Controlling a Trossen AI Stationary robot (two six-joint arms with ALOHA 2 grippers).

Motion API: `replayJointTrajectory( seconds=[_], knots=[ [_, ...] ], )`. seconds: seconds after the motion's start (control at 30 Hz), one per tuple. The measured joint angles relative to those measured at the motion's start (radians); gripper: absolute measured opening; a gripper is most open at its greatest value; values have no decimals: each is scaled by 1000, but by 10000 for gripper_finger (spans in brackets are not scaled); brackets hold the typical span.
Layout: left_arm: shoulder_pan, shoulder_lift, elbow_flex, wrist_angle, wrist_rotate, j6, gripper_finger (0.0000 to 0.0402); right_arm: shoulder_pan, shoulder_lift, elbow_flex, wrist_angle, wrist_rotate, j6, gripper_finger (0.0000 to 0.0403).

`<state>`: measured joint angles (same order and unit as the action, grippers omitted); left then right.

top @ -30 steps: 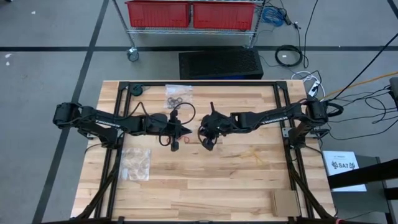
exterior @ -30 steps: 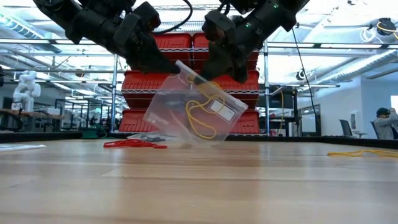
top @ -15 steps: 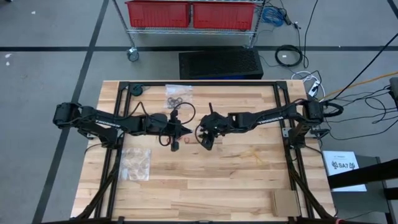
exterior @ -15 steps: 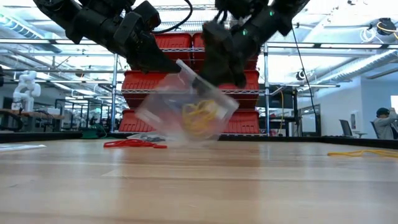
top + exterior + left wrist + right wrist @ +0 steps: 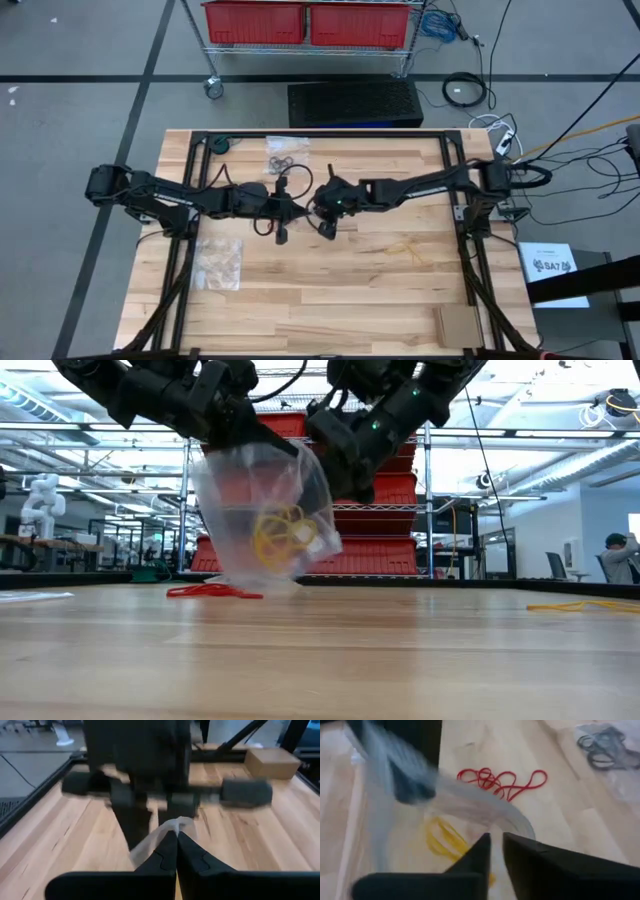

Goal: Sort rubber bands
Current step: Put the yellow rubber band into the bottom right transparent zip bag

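A clear plastic bag (image 5: 250, 490) hangs from my left gripper over the middle of the table, its bottom at the tabletop. A bunch of yellowish rubber bands (image 5: 283, 535) lies inside it. My left gripper (image 5: 298, 212) and my right gripper (image 5: 322, 208) stand close together at the bag's top, only the left shut on it. Red rubber bands (image 5: 502, 782) lie on the wood just below and behind the bag (image 5: 210, 591). Black rubber bands lie in a second clear bag (image 5: 285, 155) near the far edge. My left gripper pinches the bag's top edge (image 5: 172, 826) between its two shut fingers, slanting down from the table's left. The film bunches up at the fingertips. The bag hangs below them. My right gripper is beside the bag's opposite top edge (image 5: 522, 825), its fingers slightly apart and empty, slanting down from the table's right. The rim curves away from the fingertips and the bag hangs below.
A third clear bag with tan bands (image 5: 218, 262) lies flat on the table's left near side. Loose yellowish bands (image 5: 580, 605) lie to the right of centre. A small cardboard box (image 5: 458, 325) sits at the near right corner. A black frame borders the table.
My right gripper has moved toward the table's left, closing on the left gripper. The bag, tilted and stretched between the grippers before, now hangs rounder and more upright. The yellowish bands inside have bunched up and shifted under the left gripper.
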<state>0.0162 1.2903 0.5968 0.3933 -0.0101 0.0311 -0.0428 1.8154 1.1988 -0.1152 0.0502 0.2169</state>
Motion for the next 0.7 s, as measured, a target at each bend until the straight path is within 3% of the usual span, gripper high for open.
replayJointTrajectory(
  seconds=[0.07, 0.4, 0.7],
  knots=[
    [0, 0, 0, 2, 0, 0, 2, 10, 5, 0, 12, 0, -15, 8],
    [-7, 0, 0, 21, -25, -19, 2, 58, -70, -10, 34, -108, -21, 1],
    [-37, 42, 0, 111, -32, -24, 2, 125, -65, -127, 199, 71, 104, 0]
  ],
)
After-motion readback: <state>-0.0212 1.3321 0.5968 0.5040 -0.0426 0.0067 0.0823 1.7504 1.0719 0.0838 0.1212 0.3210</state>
